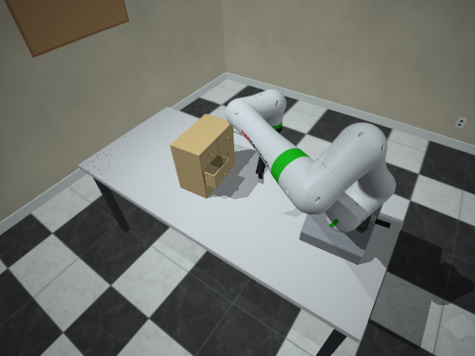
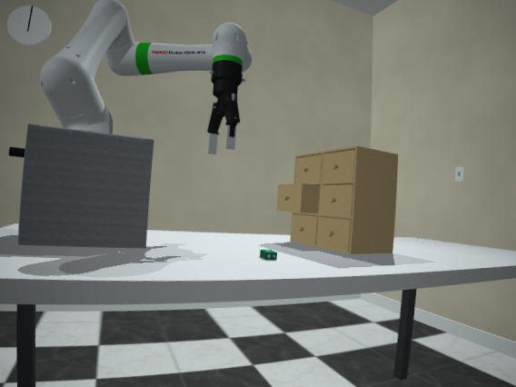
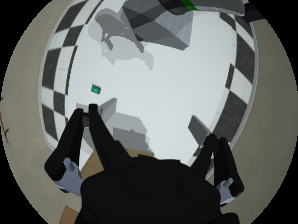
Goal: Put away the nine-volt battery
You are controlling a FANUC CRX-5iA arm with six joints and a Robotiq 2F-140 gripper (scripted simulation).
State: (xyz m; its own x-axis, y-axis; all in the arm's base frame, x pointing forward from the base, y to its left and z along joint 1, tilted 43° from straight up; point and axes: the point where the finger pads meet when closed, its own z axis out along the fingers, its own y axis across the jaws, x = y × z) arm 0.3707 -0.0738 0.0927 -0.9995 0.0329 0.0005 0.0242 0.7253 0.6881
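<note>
Well out from the chest, above the table, our gripper hangs fully spread and empty; the nine-volt battery lies below us, nearer the chest's open drawer.

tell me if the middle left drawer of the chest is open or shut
Open. In the exterior view the middle left drawer juts out from the chest front, leaving a dark gap behind it; the other five sit flush.

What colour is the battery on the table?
Green; the battery shows best in the exterior view.
</note>
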